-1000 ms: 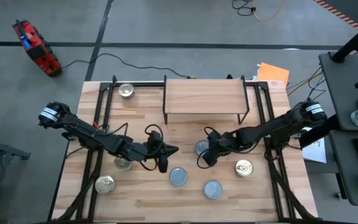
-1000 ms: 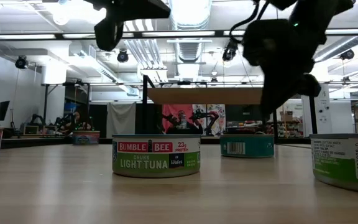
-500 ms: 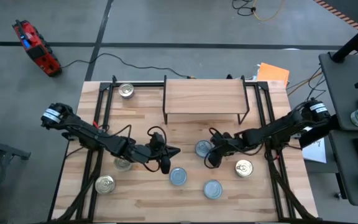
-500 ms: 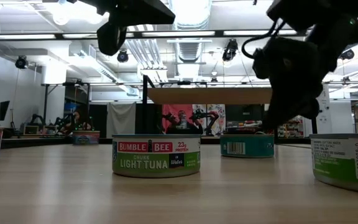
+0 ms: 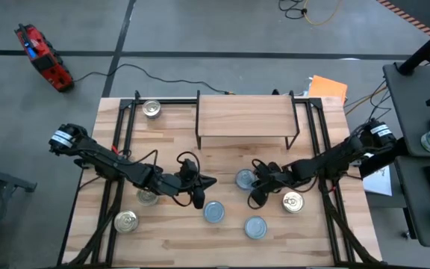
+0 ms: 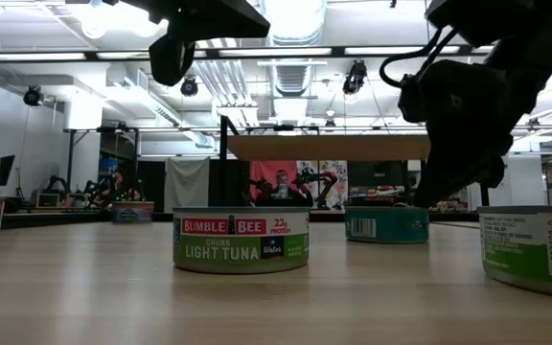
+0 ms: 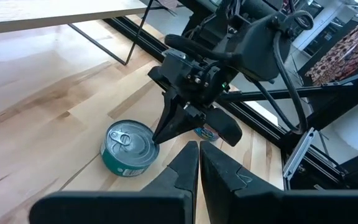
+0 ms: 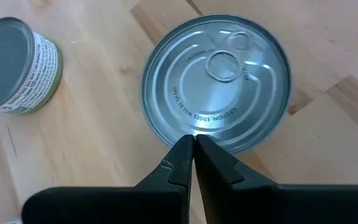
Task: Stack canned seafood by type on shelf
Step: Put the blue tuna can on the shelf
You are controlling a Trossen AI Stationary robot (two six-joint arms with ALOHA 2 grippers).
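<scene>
Showing a butcher-block table (image 5: 222, 239) from above, with seven tins spread over it and a small shelf (image 5: 243, 117) standing at its far edge, its plank top bare. Every tin is sealed, lid on, so no contents show. One silver-topped tin (image 5: 151, 109) sits at the far left corner, beside the shelf. Two more silver-topped tins lie near the left edge: one (image 5: 147, 196) partly under the left arm, one (image 5: 127, 221) nearer the front. Three blue-topped tins cluster mid-table: one (image 5: 243, 178) just beside the right gripper, one (image 5: 213, 212) in front of the left gripper, one (image 5: 255, 227) nearest the front edge. A further silver-topped tin (image 5: 293, 202) lies right of the cluster.

Left gripper (image 5: 197, 197): fingers pressed together, holding nothing, raised above the table centre. Right gripper (image 5: 254, 200): fingers likewise closed and empty; the right wrist view places their tips (image 8: 191, 144) at the rim of a tin lid (image 8: 216, 90), though contact cannot be confirmed. The low view reads a label, light tuna, on the tin near the picture's centre.
</scene>
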